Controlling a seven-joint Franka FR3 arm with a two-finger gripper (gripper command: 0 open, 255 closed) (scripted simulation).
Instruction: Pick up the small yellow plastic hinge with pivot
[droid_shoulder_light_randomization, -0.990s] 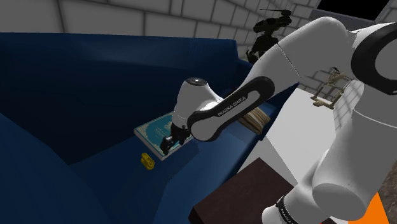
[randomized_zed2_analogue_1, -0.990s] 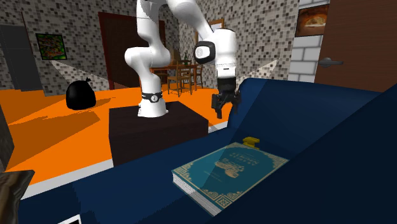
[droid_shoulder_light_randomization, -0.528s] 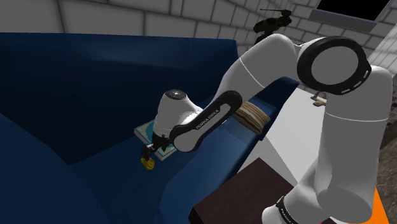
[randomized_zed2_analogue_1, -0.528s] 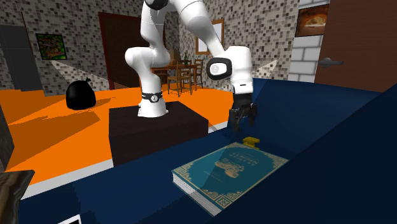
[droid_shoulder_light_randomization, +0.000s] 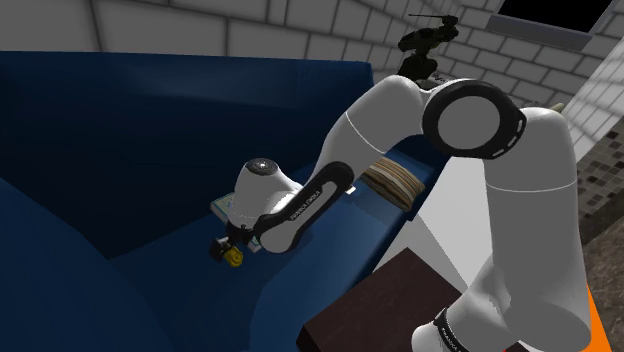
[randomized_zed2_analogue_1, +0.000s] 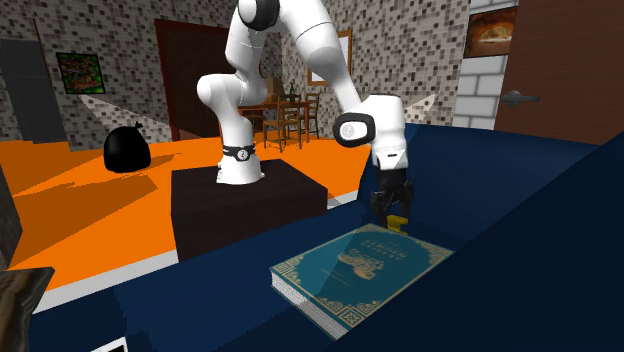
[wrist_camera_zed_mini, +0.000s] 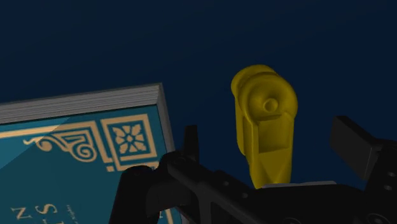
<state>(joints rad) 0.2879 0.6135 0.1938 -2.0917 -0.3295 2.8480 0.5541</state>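
Over the last second the black gripper (wrist_camera_zed_mini: 268, 141) has come in from higher up and off to one side and dropped onto the small yellow hinge (wrist_camera_zed_mini: 264, 124); half a second ago it hung just above the part, and now its fingers reach down on either side of it. The hinge itself has not shifted; it lies on the dark blue sofa seat (droid_shoulder_light_randomization: 170, 280), just beside a corner of the teal book (randomized_zed2_analogue_1: 365, 262), the far corner as the second exterior view has it. In the wrist view the fingers stand spread, one on each side of the yellow body with blue seat showing in both gaps, so nothing is clasped yet (the round pivot end points away from the palm). For the task this reads as the approach finished and the grasp itself about to begin; the jaws look well centred, and closing should catch the hinge across its narrow width. The one hazard, as I judge it, is the finger standing close to the book's edge; a small drift could nudge the book, not the hinge.
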